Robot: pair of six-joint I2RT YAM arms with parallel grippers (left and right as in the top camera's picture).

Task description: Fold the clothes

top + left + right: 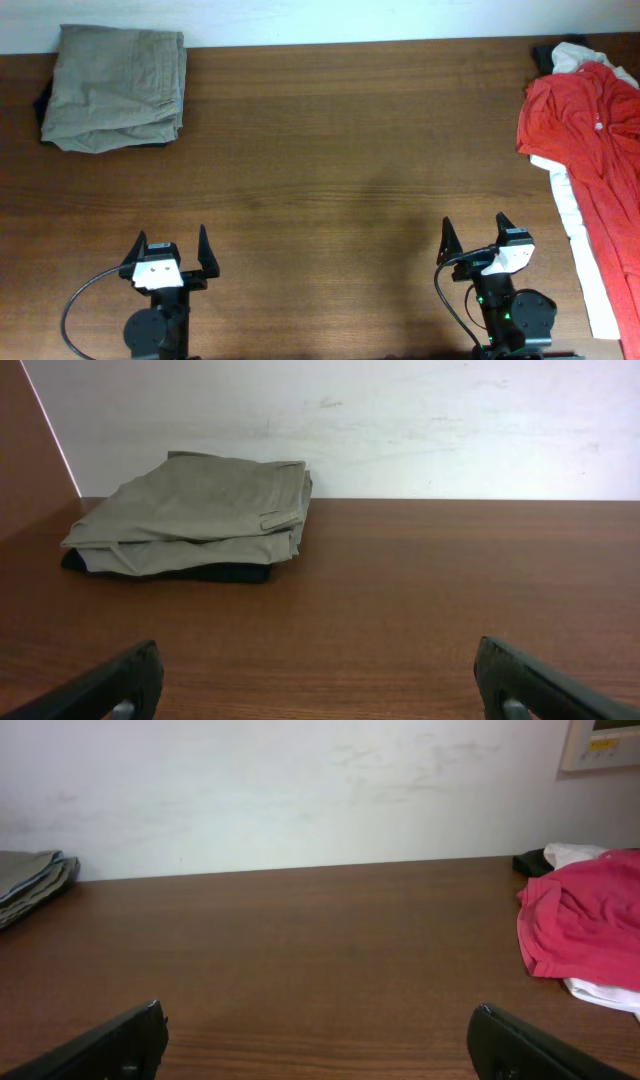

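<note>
The clothes, a crumpled red-orange T-shirt (590, 140), lie at the table's right edge on top of a white garment (585, 265); in the right wrist view the T-shirt (580, 925) shows at the far right. My left gripper (171, 240) stands open near the front edge at the left, with only bare wood between its fingers (110, 685). My right gripper (474, 227) is open too, near the front edge, left of the T-shirt and apart from it. Its fingers (520, 1045) hold nothing.
A folded stack of khaki cloth (115, 88) over a dark garment sits at the back left corner, also seen as the khaki stack (195, 515). A dark item (548, 55) and white cloth lie behind the T-shirt. A white wall (300, 790) bounds the table's far edge.
</note>
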